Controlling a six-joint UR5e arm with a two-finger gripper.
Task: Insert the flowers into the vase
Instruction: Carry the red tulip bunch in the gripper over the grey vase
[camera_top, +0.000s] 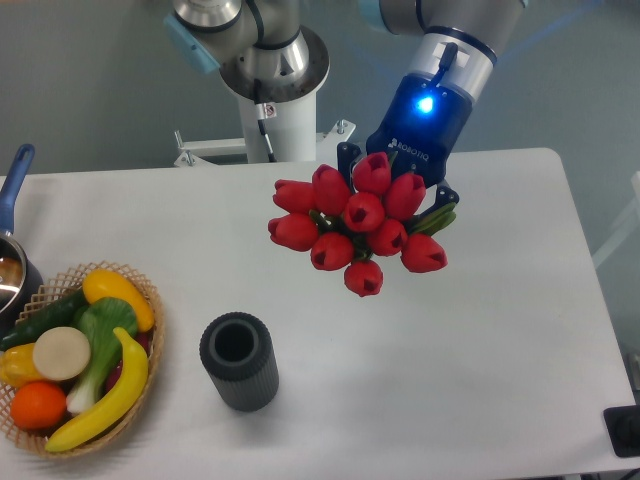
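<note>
End effector (398, 195) pinching flowers (358, 226) above desk (480, 330), buds toward camera. Vase (239, 360) upright, well apart, beside basket (150, 335).

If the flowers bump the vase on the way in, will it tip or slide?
The vase stands upright, squat and wide-mouthed, so it probably resists tipping. Its ribbed wall may grip a little, but on the smooth white table a sideways knock from the flowers could slide it. If toppled, the cylinder would likely roll.
</note>
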